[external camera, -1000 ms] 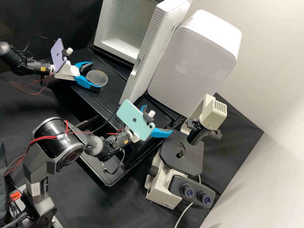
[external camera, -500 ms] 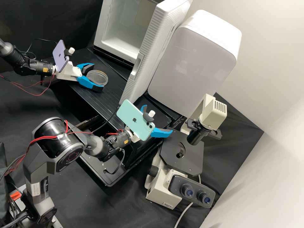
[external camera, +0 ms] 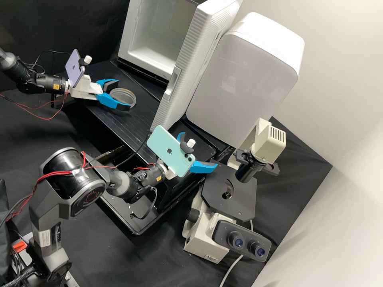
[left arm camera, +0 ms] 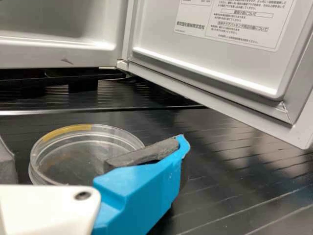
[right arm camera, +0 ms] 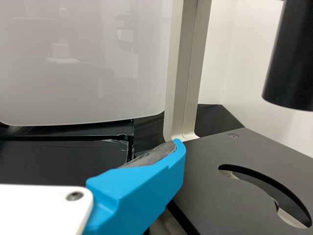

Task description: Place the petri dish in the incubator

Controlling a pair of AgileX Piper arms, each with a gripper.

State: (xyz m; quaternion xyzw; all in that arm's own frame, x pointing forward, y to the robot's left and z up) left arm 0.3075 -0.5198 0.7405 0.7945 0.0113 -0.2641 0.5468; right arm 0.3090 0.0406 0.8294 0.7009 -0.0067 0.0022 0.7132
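Both my left fingers (left arm camera: 142,181) have crept forward in the last second and now stand spread, gripping nothing yet, with the petri dish (left arm camera: 73,147) between them and the open incubator (external camera: 147,32) beyond their tips, so squeezing comes next.

Laboratory setting: a white microscope (external camera: 225,227) and an open white incubator (external camera: 187,52) on a black bench (external camera: 131,125), with a petri dish (external camera: 123,97).

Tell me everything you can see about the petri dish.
The petri dish is round, shallow, clear plastic by its look, with a yellowish streak along one rim. It lies flat on the black ribbed bench, before the open incubator. The left gripper straddles it, jaws open; contact cannot be told.
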